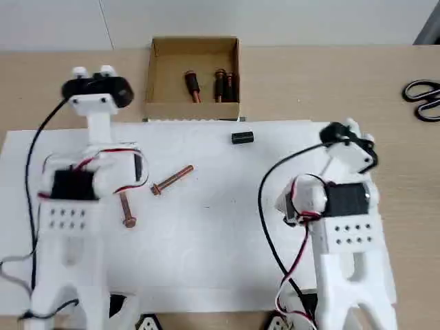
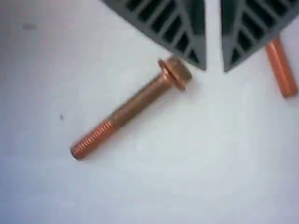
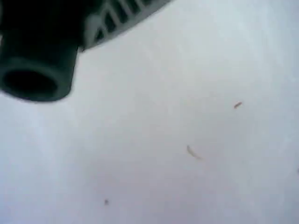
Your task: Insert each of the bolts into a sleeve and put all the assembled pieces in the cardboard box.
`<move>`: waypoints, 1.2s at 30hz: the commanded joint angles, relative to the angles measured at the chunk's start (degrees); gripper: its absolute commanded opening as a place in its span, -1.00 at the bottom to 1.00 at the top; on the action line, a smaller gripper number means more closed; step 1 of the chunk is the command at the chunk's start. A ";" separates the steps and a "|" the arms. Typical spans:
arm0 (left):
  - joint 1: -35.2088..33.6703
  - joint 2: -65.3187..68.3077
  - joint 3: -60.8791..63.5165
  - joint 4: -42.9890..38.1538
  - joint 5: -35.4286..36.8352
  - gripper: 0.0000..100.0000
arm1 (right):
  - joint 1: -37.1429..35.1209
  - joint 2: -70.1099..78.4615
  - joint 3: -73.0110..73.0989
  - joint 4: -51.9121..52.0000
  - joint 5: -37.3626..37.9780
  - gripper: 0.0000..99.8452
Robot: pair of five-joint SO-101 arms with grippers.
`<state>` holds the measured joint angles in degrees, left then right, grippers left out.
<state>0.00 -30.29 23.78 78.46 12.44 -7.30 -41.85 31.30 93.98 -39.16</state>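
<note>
Lying on the white sheet (image 1: 227, 240) that covers the table (image 1: 289, 75), two bare bolts are seen at the left. The slanted bolt (image 1: 172, 179) is placed just right of the left arm, with its head toward the near left. The near bolt (image 1: 127, 210) is placed just beside it, nearer, with its head at the near end; the two are close but apart. The left tool (image 2: 214, 65) is seen right by the slanted bolt's head, released, its fingers a little apart with nothing between them. Contact with the bolt cannot be told. A loose sleeve (image 1: 242, 137), black, is found at the sheet's far edge near the middle, just in front of the cardboard box (image 1: 157, 75). The box is set at the far side of the table with its top open, and assembled pieces (image 1: 220, 84) are laid in its right half. The right tool (image 3: 86, 32) is seen over bare sheet at the right, grasping a gripped sleeve (image 3: 37, 70), black, with its open end toward the wrist camera. Scissors (image 1: 423, 100) are noted at the table's far right.
</note>
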 commanded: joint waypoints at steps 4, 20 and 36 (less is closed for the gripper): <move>0.79 2.81 -6.55 1.49 26.64 -0.98 | 1.19 -5.76 2.55 -0.84 0.44 -0.99; -0.18 18.81 -7.25 0.79 -34.55 -0.98 | 1.27 -11.74 6.59 -0.92 0.62 -0.99; 5.36 44.92 -33.27 15.12 -46.59 -0.74 | 1.27 -11.56 6.59 -1.01 0.62 -0.99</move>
<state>4.13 12.53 -4.97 90.86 -32.66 -6.68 -52.48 38.15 93.98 -39.16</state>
